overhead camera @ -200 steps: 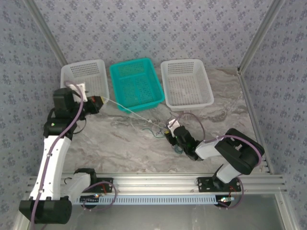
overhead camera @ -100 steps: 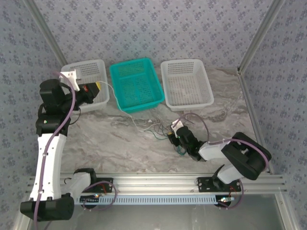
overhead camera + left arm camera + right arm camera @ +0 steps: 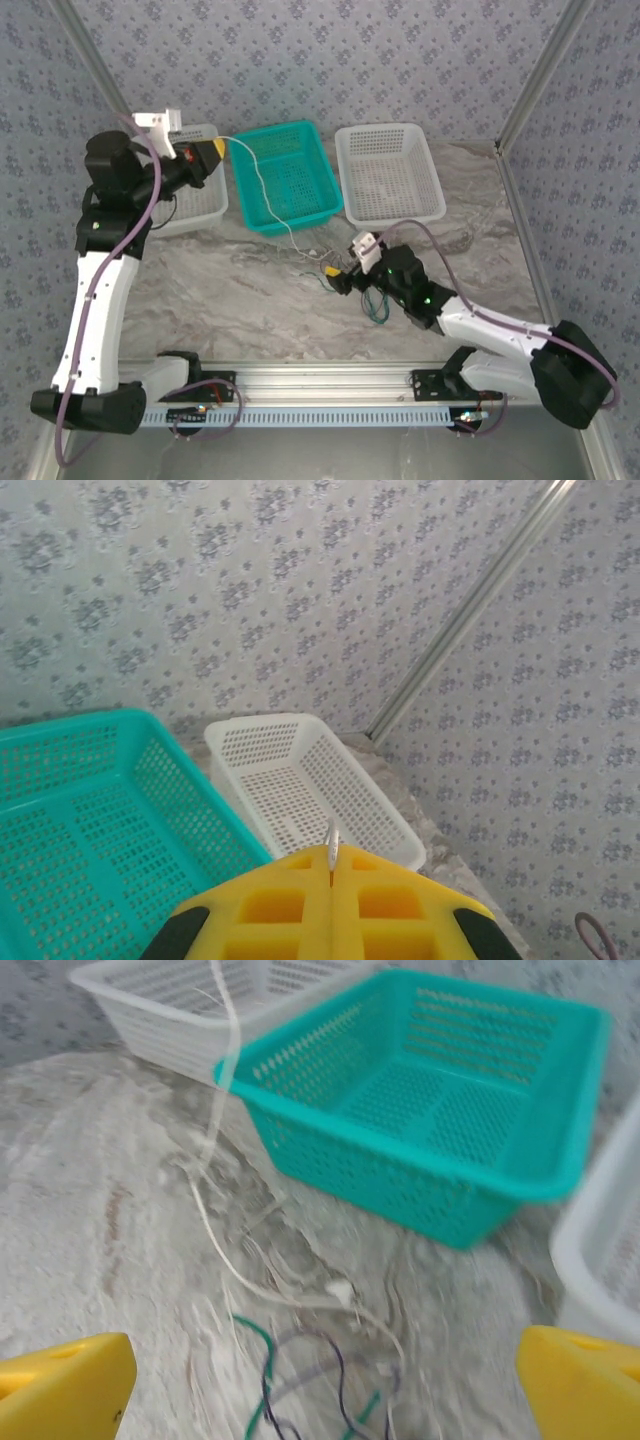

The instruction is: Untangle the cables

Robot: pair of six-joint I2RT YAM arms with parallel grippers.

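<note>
The cables lie in a loose tangle [image 3: 322,262] on the marble table in front of the teal basket [image 3: 283,180]. My left gripper [image 3: 217,151] is raised over the gap between the left white basket [image 3: 200,205] and the teal one, and it is shut on the pale cable [image 3: 262,190]. That cable hangs down to the tangle, and its tip [image 3: 331,838] pokes out between the closed yellow fingers [image 3: 280,910]. My right gripper [image 3: 340,279] is raised above the tangle and open. Pale [image 3: 215,1245], green [image 3: 256,1338] and dark [image 3: 338,1355] cables lie below its wide-apart fingertips [image 3: 65,1390].
The right white basket [image 3: 390,200] stands at the back right, with its rim [image 3: 300,730] also in the left wrist view. The teal basket's front wall [image 3: 400,1175] is close ahead of the right gripper. A metal rail [image 3: 320,385] runs along the near edge.
My left gripper has risen and moved toward the baskets with the pale cable, drawing it up out of the tangle. My right gripper has opened wide and its arm has risen.
</note>
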